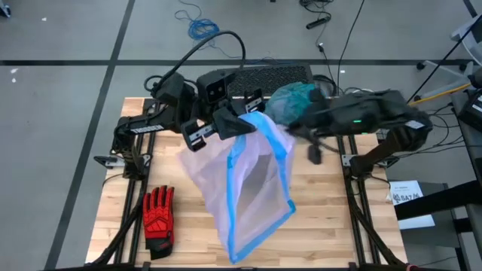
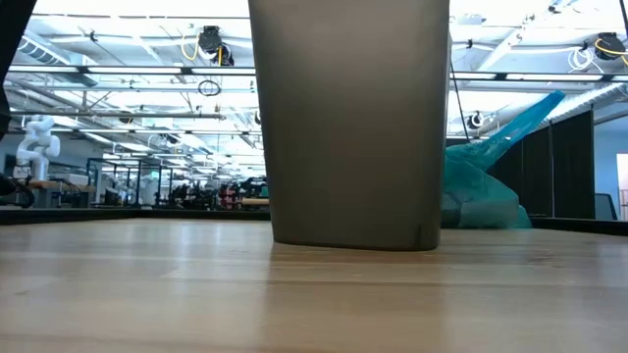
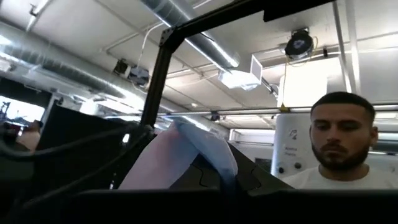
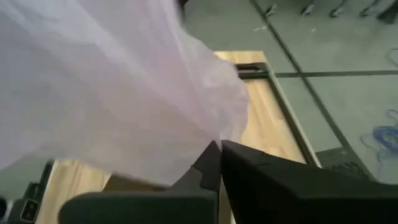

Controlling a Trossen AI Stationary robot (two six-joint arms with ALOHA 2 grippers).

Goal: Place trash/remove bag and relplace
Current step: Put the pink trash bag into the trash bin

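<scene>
My right gripper (image 4: 219,163) is closed, its two dark fingers (image 4: 205,165) pressed together on the edge of the pale lilac bag (image 4: 106,81), which billows up from the fingertips and fills most of the right wrist view. From above, the right arm reaches in over the far side of the table (image 1: 331,211), and the left gripper (image 1: 226,126) sits close by at the bag's blue rim (image 1: 260,124), also closed on the plastic; in the left wrist view a fold of lilac and blue film (image 3: 186,155) rises from between its fingers. The lilac bag (image 1: 241,188) hangs down and spreads over the middle of the wooden table, its blue-edged bottom toward the near edge. The teal-green bag (image 1: 295,98) lies bunched at the far edge, just beside the right arm; the low view shows it behind the grey bin (image 2: 351,118). A red-and-black glove (image 1: 159,216) lies near the left front corner. A person (image 3: 339,146) shows beyond the table.
</scene>
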